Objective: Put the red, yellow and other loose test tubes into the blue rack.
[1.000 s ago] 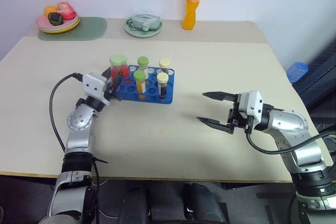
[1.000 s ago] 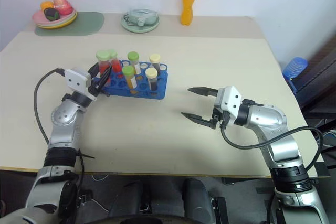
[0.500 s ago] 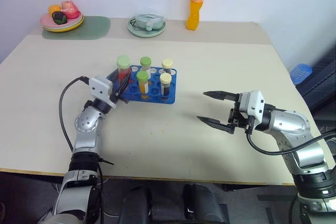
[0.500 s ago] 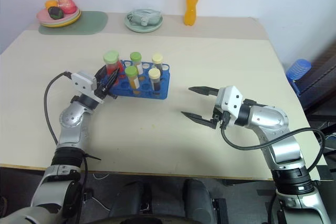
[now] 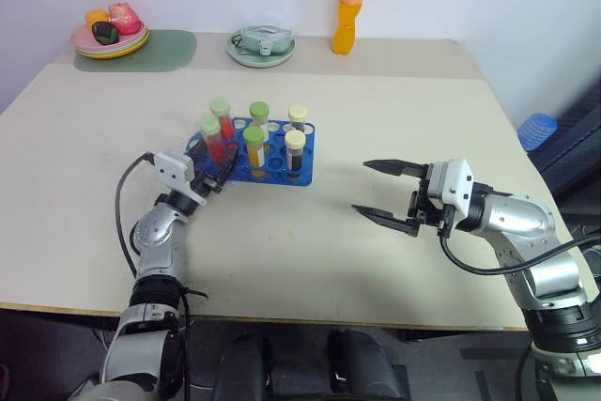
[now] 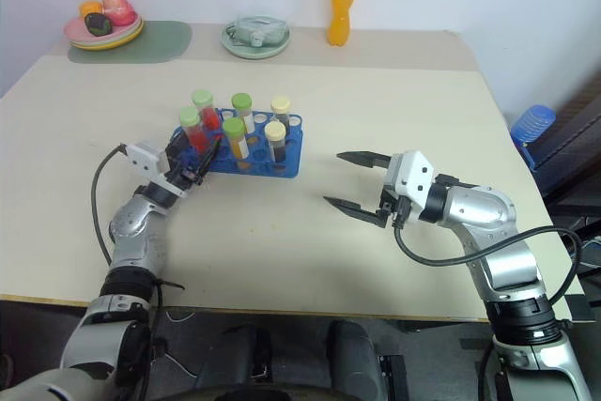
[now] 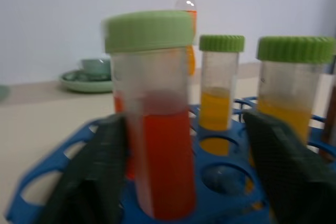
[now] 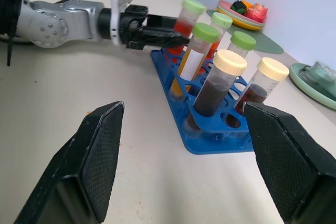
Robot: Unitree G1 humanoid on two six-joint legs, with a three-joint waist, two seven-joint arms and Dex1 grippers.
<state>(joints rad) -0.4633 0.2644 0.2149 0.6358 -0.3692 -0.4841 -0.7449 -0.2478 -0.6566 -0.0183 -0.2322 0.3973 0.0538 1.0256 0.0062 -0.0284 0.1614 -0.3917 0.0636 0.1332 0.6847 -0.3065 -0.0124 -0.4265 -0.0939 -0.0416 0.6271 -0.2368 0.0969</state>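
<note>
Looking down from the head camera, a blue rack [image 5: 255,151] sits mid-table holding six capped tubes: two red [image 5: 214,138], two yellow-orange [image 5: 254,149], two dark brown [image 5: 294,150]. The left gripper [image 5: 218,168] sits at the rack's near-left corner, fingers spread either side of the front red tube, likely so the tube can stand by itself in its hole. The right gripper [image 5: 383,191] hovers well to the right, fingers apart and empty, probably kept clear. In the left wrist view, that red tube [image 7: 157,129] stands upright in a hole between two parted black fingers [image 7: 94,177] with gaps on both sides. In the right wrist view, wide-open fingers [image 8: 89,161] frame the rack [image 8: 205,124], all tubes upright; no loose tube lies on the table [image 8: 105,108]
</note>
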